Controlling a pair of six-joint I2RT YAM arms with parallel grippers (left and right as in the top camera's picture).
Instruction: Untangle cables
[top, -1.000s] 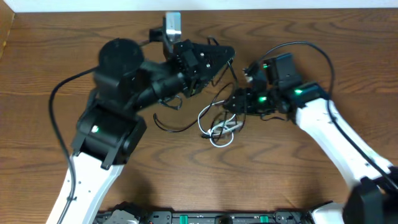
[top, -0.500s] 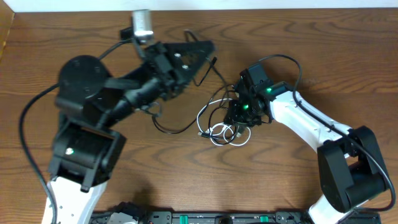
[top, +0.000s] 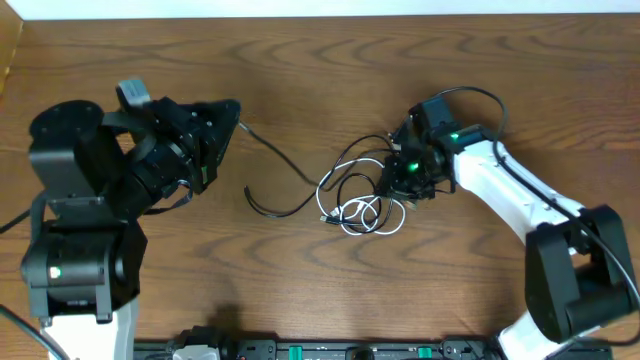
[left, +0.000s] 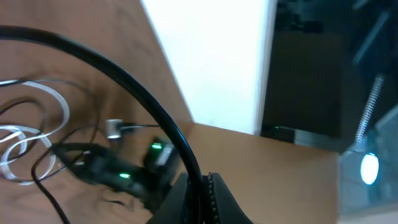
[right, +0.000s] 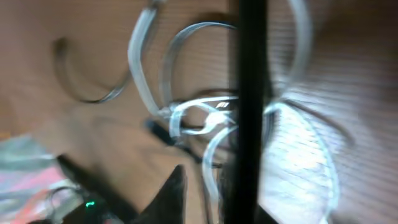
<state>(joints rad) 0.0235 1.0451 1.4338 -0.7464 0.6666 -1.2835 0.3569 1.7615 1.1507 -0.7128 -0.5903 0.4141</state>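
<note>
1. Cables: they lie as a loose tangle near the centre of the table, touching the right gripper.
2. White cable: it is looped at the near side of the tangle.
3. Black cable: one strand runs left from the tangle to the left gripper.
4. Left gripper: its fingers are closed on the black cable.
5. Right gripper: it sits at the tangle. The wrist view is blurred, so its finger state cannot be determined.

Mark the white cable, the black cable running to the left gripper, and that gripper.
white cable (top: 350, 213), overhead view, on its coiled loops.
black cable (top: 283, 157), overhead view, on its straight span.
left gripper (top: 233, 112), overhead view, at the fingertips.
</note>
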